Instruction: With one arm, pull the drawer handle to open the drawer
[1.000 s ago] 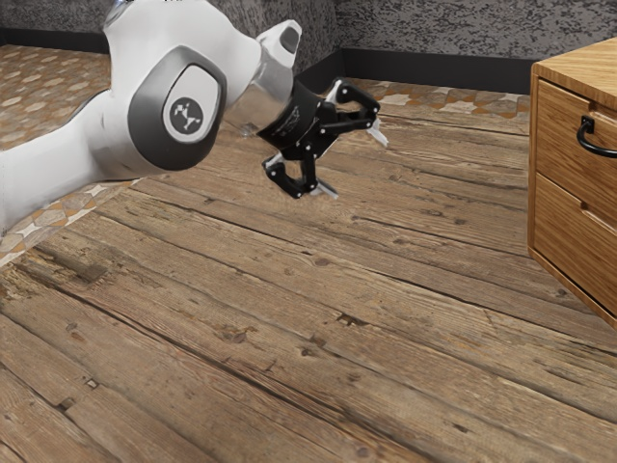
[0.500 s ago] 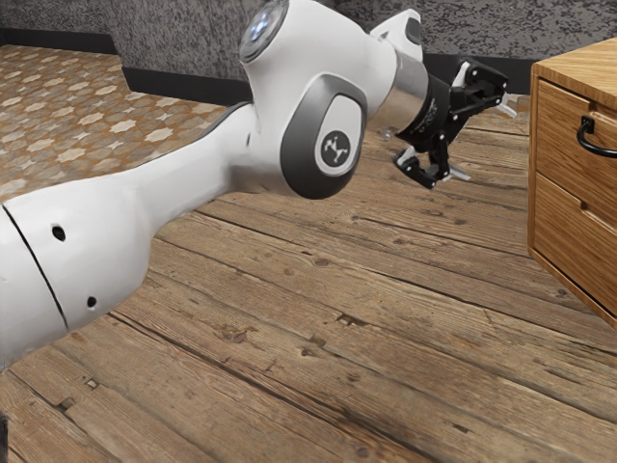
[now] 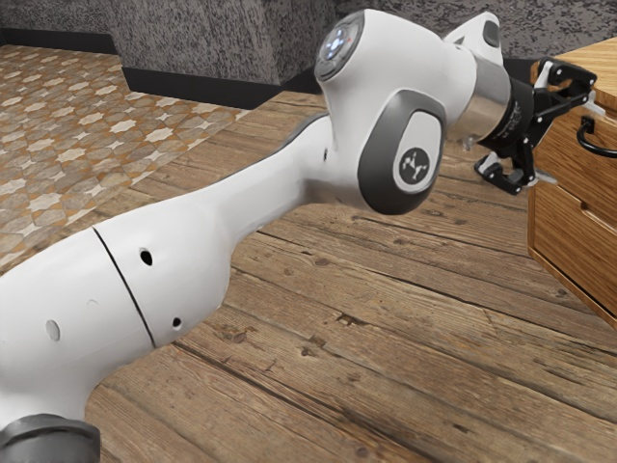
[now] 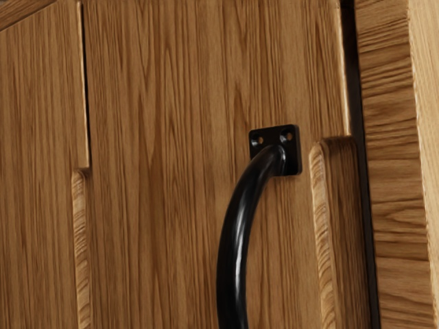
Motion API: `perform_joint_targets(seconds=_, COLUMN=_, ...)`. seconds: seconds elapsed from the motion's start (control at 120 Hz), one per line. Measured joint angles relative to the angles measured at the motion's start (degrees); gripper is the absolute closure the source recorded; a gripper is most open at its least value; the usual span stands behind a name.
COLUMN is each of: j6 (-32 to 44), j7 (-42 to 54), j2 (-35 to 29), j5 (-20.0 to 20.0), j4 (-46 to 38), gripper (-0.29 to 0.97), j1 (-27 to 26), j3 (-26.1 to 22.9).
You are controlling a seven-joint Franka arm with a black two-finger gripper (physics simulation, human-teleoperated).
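The black two-finger tool (image 3: 569, 143) stands wide open with nothing in its hold, just in front of the oak drawer front (image 3: 588, 178). The curved black metal drawer handle (image 3: 593, 141) lies just beside it at three o'clock in the exterior view. Seen from the wrist, the handle (image 4: 240, 233) arcs down from its square mounting plate. The weathered plank tabletop (image 3: 386, 338) carries the oak cabinet (image 3: 578, 63).
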Motion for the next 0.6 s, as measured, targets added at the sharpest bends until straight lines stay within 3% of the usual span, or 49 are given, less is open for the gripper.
perform_joint_targets(seconds=0.292, j6=0.44, j7=-0.67, j2=3.04, j5=0.00, j4=1.19, gripper=0.00, j1=0.90, j3=-1.71)
perform_joint_targets(seconds=0.6, j6=-0.07, j7=-0.79, j2=1.69, j5=0.57, j4=-2.30, gripper=0.00, j1=2.11, j3=-1.42)
